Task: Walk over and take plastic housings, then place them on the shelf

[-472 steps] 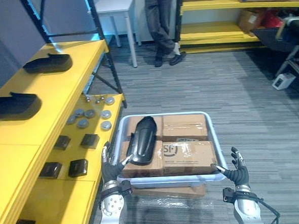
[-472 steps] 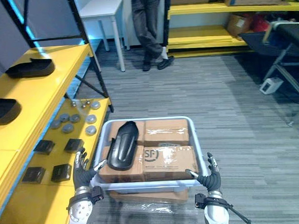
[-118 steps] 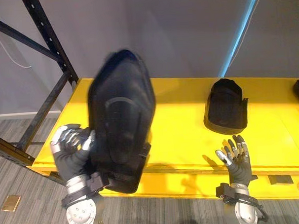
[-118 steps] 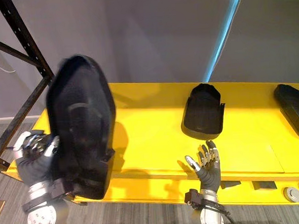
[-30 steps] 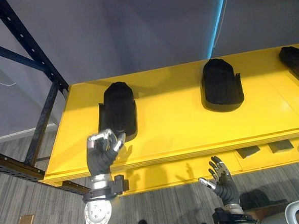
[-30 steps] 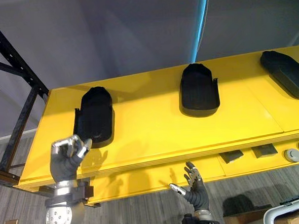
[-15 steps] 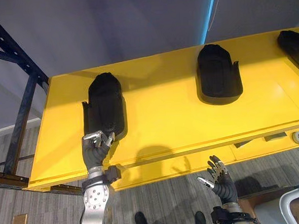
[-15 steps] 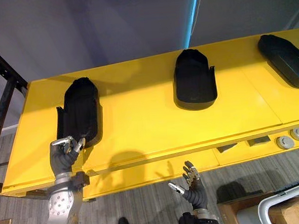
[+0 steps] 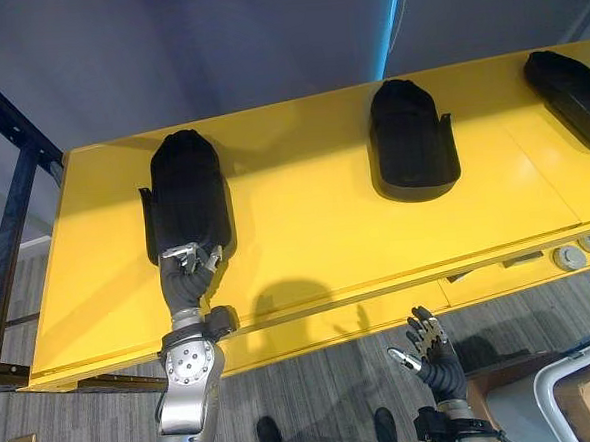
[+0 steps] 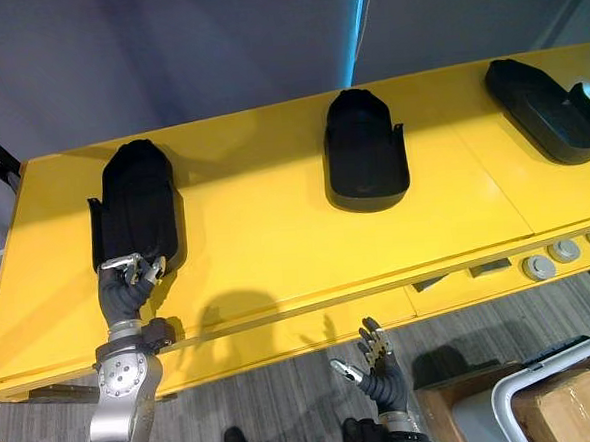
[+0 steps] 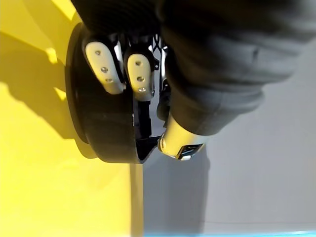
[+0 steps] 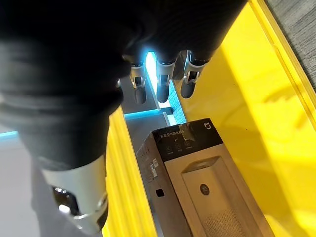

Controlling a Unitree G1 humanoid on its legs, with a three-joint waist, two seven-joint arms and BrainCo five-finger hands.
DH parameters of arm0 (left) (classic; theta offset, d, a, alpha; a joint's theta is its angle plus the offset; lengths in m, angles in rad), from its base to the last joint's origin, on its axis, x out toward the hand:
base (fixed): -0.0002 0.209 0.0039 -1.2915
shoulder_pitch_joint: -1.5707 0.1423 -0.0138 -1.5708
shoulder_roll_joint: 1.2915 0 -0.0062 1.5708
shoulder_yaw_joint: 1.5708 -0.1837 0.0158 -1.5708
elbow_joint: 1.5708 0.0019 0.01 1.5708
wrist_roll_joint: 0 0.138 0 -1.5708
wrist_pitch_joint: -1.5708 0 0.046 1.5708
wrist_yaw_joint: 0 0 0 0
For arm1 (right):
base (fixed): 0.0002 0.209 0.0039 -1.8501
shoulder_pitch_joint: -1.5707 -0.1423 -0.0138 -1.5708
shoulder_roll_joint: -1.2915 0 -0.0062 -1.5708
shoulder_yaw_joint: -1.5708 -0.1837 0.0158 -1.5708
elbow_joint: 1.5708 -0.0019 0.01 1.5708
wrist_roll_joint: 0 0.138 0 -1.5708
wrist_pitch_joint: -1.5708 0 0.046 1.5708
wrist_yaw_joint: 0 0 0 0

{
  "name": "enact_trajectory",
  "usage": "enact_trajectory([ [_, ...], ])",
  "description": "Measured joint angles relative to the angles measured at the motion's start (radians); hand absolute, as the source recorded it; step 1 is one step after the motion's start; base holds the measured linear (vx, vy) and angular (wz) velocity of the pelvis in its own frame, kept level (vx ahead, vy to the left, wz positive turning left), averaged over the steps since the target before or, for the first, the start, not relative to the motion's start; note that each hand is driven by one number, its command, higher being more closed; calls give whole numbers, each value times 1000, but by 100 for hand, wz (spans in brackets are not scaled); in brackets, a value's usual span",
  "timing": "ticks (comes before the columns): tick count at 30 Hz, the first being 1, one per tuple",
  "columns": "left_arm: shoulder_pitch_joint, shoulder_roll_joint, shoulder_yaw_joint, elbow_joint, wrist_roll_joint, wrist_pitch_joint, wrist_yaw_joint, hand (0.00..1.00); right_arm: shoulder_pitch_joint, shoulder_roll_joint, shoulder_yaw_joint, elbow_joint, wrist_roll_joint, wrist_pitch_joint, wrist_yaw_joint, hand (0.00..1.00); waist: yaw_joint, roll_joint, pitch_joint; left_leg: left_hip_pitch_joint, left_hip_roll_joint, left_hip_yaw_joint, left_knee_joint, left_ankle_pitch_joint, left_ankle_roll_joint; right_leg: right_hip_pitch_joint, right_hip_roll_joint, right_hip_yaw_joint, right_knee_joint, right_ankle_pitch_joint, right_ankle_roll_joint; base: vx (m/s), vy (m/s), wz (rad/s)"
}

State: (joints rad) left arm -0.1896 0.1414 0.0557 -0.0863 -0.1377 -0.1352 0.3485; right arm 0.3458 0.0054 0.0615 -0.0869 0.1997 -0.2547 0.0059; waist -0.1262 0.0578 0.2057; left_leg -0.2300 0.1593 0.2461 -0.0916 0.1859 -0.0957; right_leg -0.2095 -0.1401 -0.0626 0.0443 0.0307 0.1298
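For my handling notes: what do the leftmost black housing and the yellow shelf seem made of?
Black housing: probably moulded plastic, matte, judging by its dull curved shell. Yellow shelf: smooth painted board or metal, slightly glossy; I cannot tell which.

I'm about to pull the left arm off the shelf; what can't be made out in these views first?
- How firmly the left hand grips the left housing: the hand covers its near end in the eye views, and the left wrist view shows only that the fingers are closed on its rim.
- Right housing: cut off by the left eye view's right edge.
- Round parts on the lower shelf: too small to identify.
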Motion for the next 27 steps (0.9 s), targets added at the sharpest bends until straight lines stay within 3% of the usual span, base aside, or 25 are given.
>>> enact_trajectory([
  [3,-1,-2,-6,-10,-21,0,6,0,-1,0,0,0,0,0,-1,0,0,-1,1,0,0,-1,0,0,0,1,0,0,-1,0,0,0,0,0],
  [6,40,-24,-26,-131,-38,-9,20,0,-8,0,-3,0,-1,0,-10,0,-2,-4,2,12,0,0,2,0,0,11,1,2,-1,1,0,15,4,-2],
  [9,151,-64,-58,-323,-37,-61,19,0,-42,0,-6,-1,-5,-1,-21,0,7,-23,-3,84,10,46,9,-26,-13,52,10,56,-3,0,-1,43,12,-47],
  [11,185,-80,-76,-385,-24,-95,17,0,-57,-4,-25,-4,-7,-3,-24,0,10,-39,-4,83,24,32,121,-97,-19,75,14,94,0,0,-1,5,-7,-61],
  [13,224,-113,-84,-429,30,-127,35,0,-92,-48,-50,-11,-18,-3,-30,0,57,-35,-7,36,50,-302,402,-286,-64,72,60,199,34,-3,-2,2,6,-139],
  [15,252,-137,-96,-434,65,-131,48,0,-112,-90,-74,-17,-24,-3,-38,0,58,-21,-16,60,41,-533,520,-403,-120,59,109,276,105,-34,10,-49,203,-144],
  [17,271,-138,-136,-433,66,-134,53,0,-94,-92,-119,-59,-24,-4,-54,0,56,-28,-25,106,18,-634,564,-507,-125,10,138,356,218,-83,34,-135,296,-116],
  [18,269,-146,-166,-425,66,-134,53,0,-53,-83,-141,-119,-23,-4,-57,0,52,-31,-28,121,1,-628,570,-576,-83,-22,141,391,265,-99,52,-191,332,-95],
  [20,274,-145,-199,-405,65,-133,52,0,26,-38,-142,-194,-23,-1,-57,0,58,-79,-34,126,-51,-543,612,-589,-55,-35,110,483,250,-74,79,-171,328,-104],
  [21,274,-149,-215,-396,65,-132,51,0,62,-22,-137,-240,-24,-1,-58,0,55,-81,-37,126,-59,-503,639,-601,-34,-21,100,516,203,-35,79,-161,339,-167],
  [22,275,-153,-223,-399,66,-132,44,0,83,-11,-134,-272,-28,-1,-59,0,72,-81,-39,131,-51,-406,655,-612,-3,-42,106,503,163,65,13,-246,438,-241],
  [23,265,-157,-223,-394,66,-128,40,0,57,-7,-141,-271,-35,-1,-70,0,84,-78,-44,127,-36,-299,640,-592,32,-61,93,369,44,239,-124,-238,377,-259],
  [24,260,-157,-224,-395,66,-126,37,0,42,-6,-144,-271,-43,-1,-81,0,89,-73,-48,117,-26,-244,616,-568,62,-65,83,288,-42,337,-189,-306,335,-256],
  [25,234,-167,-217,-379,67,-126,36,0,12,-3,-160,-275,-62,0,-94,0,97,-84,-36,132,-24,-141,573,-527,69,-95,55,58,76,257,-169,-312,295,-208],
  [27,238,-180,-187,-342,67,-126,39,0,-9,-3,-182,-241,-98,-1,-110,0,93,-62,-33,199,-2,-1,500,-478,88,-74,39,-78,327,5,-149,-337,292,-206],
])
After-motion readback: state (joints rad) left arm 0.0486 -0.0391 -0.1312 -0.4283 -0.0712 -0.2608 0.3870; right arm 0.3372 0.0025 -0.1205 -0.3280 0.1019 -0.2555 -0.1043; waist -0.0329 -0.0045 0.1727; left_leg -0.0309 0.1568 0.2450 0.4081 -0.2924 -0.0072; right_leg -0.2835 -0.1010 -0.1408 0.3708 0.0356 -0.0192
